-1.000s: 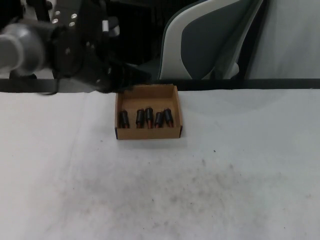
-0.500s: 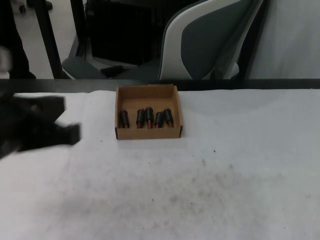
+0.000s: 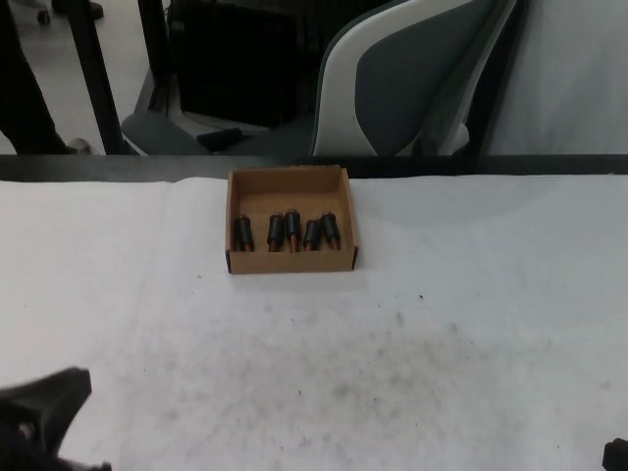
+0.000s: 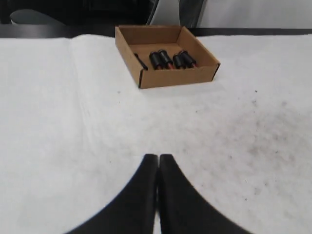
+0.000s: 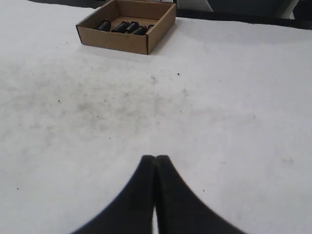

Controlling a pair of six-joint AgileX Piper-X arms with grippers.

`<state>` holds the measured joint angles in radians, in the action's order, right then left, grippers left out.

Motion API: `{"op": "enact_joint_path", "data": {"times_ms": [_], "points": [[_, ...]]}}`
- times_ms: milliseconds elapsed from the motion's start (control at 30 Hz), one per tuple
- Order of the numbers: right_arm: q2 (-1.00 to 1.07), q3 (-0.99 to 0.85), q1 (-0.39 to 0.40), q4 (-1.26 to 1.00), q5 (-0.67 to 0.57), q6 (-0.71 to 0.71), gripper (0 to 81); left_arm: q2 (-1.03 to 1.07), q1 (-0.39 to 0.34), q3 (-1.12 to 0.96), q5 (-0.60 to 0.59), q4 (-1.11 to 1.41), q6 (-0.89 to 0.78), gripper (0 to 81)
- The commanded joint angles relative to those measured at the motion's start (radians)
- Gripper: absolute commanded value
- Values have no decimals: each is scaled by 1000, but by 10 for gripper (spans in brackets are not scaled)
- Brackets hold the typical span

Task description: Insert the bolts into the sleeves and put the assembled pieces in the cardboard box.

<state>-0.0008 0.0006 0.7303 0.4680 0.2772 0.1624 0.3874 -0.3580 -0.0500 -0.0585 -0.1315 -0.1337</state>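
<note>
Finish notes, bench and box
White bench cover (image 3: pixel 461 324) looks like cloth: matt, faintly fuzzy, grey smudges ahead of both grippers. Ahead of the left gripper (image 4: pixel 158 158), the cardboard box (image 4: pixel 175 80) is plain brown board, matt, with raw cut edges. The assembled pieces (image 4: pixel 161 59) are black with a dull sheen and reddish-orange ends (plastic or metal: cannot tell). The right gripper (image 5: pixel 155 158) has matt black, smooth fingers (image 5: pixel 141 195).
</note>
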Motion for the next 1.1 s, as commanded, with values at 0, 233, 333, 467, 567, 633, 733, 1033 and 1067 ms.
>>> {"op": "enact_joint_path", "data": {"times_ms": [0, 233, 333, 467, 567, 633, 733, 1033, 1067], "points": [[1, -1, -4, -46, 29, -5, 2, -9, -1, 19, 10, 42, -8, 8], [1, -1, -4, -44, 58, -5, 2, -9, -1, 37, 5, 39, -8, 8], [1, -1, -4, -38, 58, -5, 2, -9, -1, 37, 5, 40, -8, 8], [1, -1, -4, -38, 58, -5, 2, -9, -1, 37, 5, 40, -8, 8], [1, -1, -4, -38, 58, -5, 2, -9, -1, 37, 5, 40, -8, 8], [1, -1, -4, -38, 58, -5, 2, -9, -1, 37, 5, 40, -8, 8], [1, -1, -4, -38, 58, -5, 2, -11, -1, 37, 5, 40, -8, 8], [1, -1, -4, -38, 58, -5, 2, -173, 44, 50, 5, -3, -8, 8], [1, -1, -4, -38, 58, -5, 2, -197, 58, 50, 5, -14, -8, 8]]}}
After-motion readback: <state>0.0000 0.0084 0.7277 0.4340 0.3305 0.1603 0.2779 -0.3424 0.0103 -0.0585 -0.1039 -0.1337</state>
